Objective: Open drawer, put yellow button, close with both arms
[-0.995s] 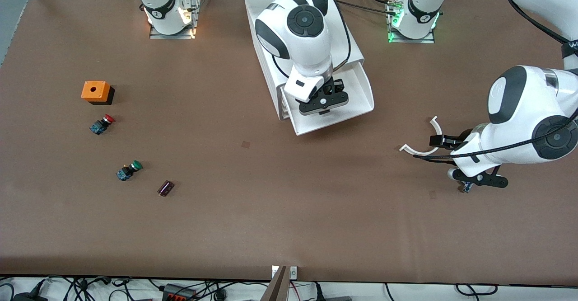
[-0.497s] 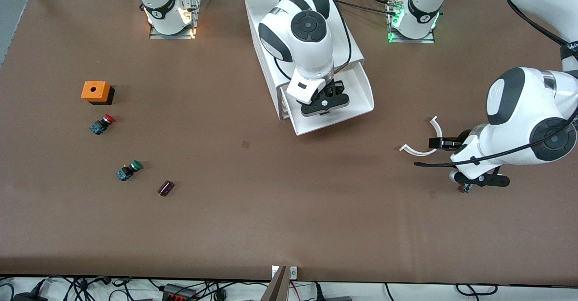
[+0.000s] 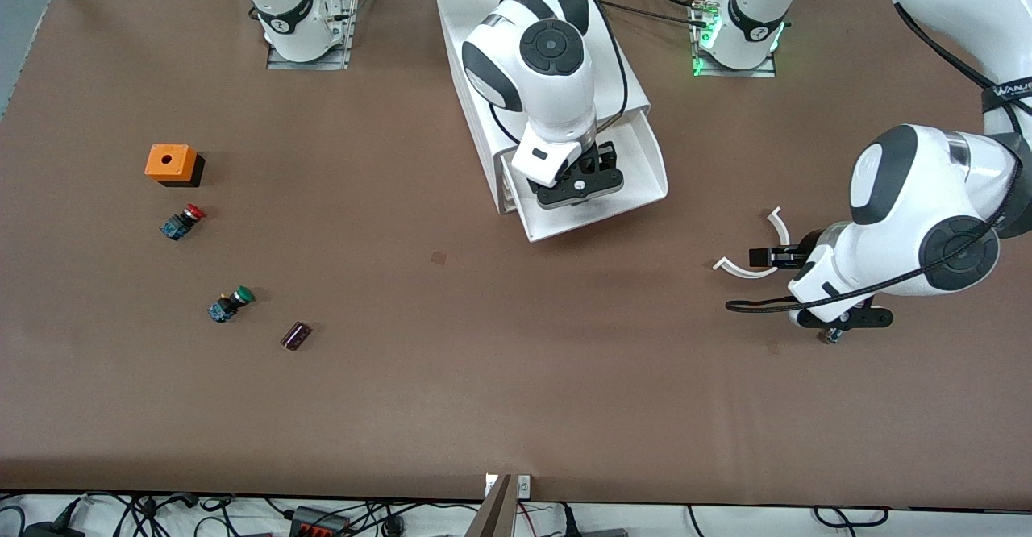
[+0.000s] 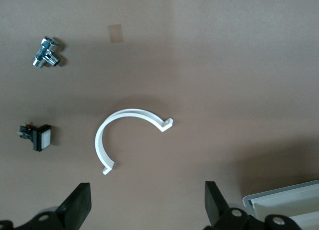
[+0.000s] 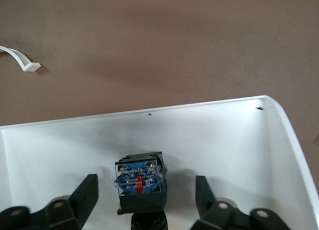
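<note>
The drawer (image 3: 642, 168), the cabinet's top one, stands pulled out toward the front camera. My right gripper (image 3: 577, 187) hangs over it, open. In the right wrist view a pushbutton's black-and-blue body (image 5: 140, 182) lies on the drawer floor (image 5: 224, 135) between the open fingers (image 5: 85, 197) and touches neither. Its cap is hidden, so I cannot see its colour. My left gripper (image 3: 843, 319) is open and empty over the bare table at the left arm's end, beside a white curved clip (image 3: 754, 263); its fingers (image 4: 79, 206) show in the left wrist view.
The clip (image 4: 127, 135), a metal fitting (image 4: 46, 53) and a small black-and-white switch (image 4: 36, 138) lie near the left gripper. At the right arm's end lie an orange box (image 3: 171, 164), a red-capped button (image 3: 182, 222), a green-capped button (image 3: 231, 303) and a small dark part (image 3: 296, 335).
My left arm has shifted a little toward the middle of the table. My right gripper has stayed in place over the drawer.
</note>
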`<action>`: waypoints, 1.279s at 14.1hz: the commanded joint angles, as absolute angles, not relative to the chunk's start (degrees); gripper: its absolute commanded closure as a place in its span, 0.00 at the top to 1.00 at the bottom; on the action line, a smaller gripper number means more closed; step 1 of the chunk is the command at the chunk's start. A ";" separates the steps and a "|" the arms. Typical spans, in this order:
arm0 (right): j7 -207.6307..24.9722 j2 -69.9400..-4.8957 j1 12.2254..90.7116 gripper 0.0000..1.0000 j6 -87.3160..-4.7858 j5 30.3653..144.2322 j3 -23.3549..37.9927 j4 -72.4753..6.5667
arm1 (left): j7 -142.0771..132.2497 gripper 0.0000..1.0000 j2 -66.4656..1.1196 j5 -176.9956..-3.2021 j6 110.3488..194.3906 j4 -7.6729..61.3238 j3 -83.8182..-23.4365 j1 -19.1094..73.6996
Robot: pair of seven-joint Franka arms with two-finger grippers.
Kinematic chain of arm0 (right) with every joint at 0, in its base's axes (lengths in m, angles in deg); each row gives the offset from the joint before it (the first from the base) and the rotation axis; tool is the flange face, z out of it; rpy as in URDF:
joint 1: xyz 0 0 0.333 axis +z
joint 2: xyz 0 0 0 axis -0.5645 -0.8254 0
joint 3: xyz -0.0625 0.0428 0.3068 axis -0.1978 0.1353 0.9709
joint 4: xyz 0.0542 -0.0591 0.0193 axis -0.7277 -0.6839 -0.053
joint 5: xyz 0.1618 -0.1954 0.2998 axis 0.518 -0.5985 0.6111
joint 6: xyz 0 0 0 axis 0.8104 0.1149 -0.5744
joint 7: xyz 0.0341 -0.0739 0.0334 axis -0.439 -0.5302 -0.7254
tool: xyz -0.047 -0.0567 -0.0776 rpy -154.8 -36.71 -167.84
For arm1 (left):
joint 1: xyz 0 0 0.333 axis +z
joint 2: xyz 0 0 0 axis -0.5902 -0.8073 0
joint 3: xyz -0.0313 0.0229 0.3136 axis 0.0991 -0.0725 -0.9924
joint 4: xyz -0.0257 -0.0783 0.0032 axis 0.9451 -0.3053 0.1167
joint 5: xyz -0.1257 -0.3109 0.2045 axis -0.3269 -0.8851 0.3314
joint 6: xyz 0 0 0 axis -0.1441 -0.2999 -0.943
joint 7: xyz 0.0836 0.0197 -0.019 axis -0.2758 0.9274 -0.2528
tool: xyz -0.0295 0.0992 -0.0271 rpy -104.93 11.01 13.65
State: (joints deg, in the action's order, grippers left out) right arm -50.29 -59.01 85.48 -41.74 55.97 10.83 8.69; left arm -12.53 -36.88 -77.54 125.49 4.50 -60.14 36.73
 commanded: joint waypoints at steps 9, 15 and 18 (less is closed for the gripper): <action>-55.68 -52.54 72.27 1.00 -29.94 51.96 8.55 12.81 | -39.05 1.00 -33.43 -82.34 138.79 15.59 -47.71 36.70; -67.91 -50.79 59.35 1.00 -24.05 52.56 7.58 12.02 | -45.75 1.00 -32.54 -81.63 146.03 21.94 -44.53 33.28; -68.63 -49.64 55.57 1.00 -20.61 52.38 7.58 11.75 | -46.36 1.00 -31.49 -81.63 148.49 25.28 -43.22 32.13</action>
